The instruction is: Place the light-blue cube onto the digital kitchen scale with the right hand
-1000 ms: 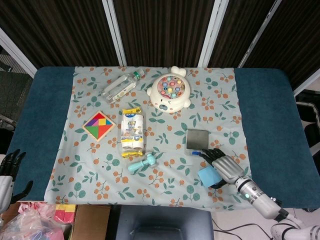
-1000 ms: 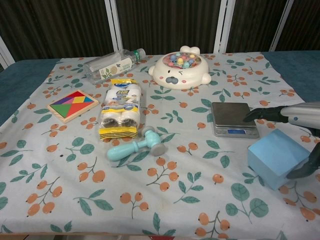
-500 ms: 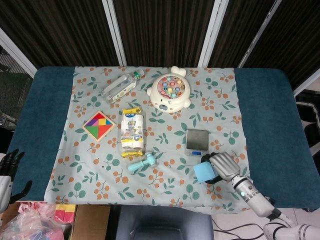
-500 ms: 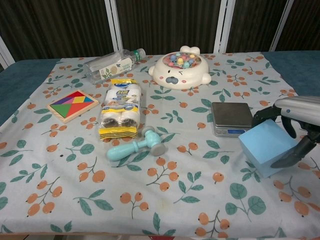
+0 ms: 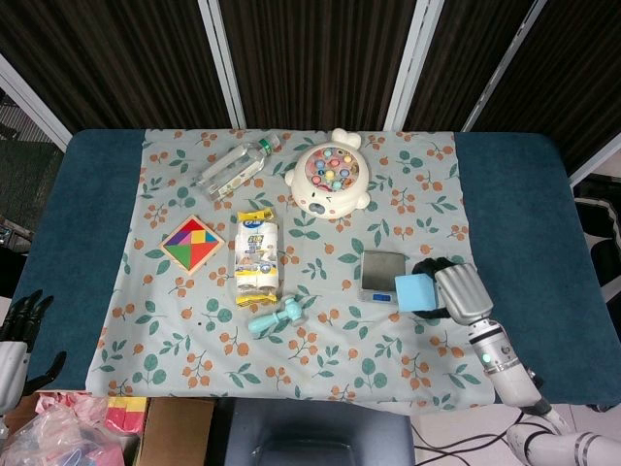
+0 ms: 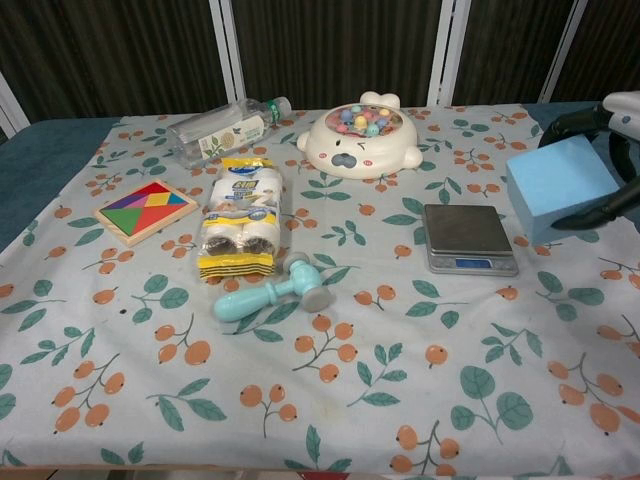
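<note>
My right hand [image 5: 456, 293] grips the light-blue cube [image 5: 417, 291] and holds it in the air, just right of the digital kitchen scale [image 5: 381, 275]. In the chest view the cube [image 6: 561, 188] hangs above and to the right of the scale [image 6: 468, 238], with the right hand [image 6: 612, 150] wrapped around its far and right sides at the frame edge. The scale's metal platform is bare. My left hand [image 5: 17, 330] hangs off the table at the lower left, fingers spread, holding nothing.
On the floral cloth lie a teal toy hammer [image 5: 278, 316], a yellow-and-white pack [image 5: 257, 257] of rolls, a tangram puzzle [image 5: 192, 244], a clear bottle [image 5: 233, 167] and a white fishing-game toy [image 5: 330, 181]. A cardboard box [image 5: 126, 419] sits below the table's front edge.
The right hand has lifted the cube off the cloth and carried it up and away from the front edge, to beside the scale. The left hand has barely moved.
</note>
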Tool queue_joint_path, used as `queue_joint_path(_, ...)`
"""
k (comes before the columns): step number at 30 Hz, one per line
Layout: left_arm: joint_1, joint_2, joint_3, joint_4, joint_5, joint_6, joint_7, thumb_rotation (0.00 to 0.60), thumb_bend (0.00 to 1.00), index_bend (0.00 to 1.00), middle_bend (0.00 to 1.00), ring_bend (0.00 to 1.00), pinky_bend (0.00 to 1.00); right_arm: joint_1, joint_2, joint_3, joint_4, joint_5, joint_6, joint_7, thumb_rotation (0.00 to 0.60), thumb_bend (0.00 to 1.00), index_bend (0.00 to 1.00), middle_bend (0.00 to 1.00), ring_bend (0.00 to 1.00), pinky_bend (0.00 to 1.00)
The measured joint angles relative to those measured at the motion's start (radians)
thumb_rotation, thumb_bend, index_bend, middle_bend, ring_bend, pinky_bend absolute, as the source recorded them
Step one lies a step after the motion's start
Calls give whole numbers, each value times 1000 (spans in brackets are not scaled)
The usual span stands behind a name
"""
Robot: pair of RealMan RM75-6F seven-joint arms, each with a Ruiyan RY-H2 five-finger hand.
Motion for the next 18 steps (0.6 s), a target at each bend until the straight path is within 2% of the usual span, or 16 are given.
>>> queue_joint_path(9, -3, 1, 0, -3, -4, -10, 3, 600, 333, 65, 0, 0, 338, 93, -62, 44, 139, 69, -133, 49, 600, 152, 804, 739, 651, 704)
queue_joint_path(13, -4, 1, 0, -3, -5, -13, 3, 600, 332, 64, 0, 0, 338, 136, -93, 57, 177, 92, -180, 51, 600, 152, 673, 610, 543, 621)
queue_joint_path(18, -5, 1, 0, -4, -5, -14, 4, 600, 332, 65, 0, 0, 338, 160, -103, 57, 187, 98, -211, 76, 600, 153, 464, 419, 338, 491)
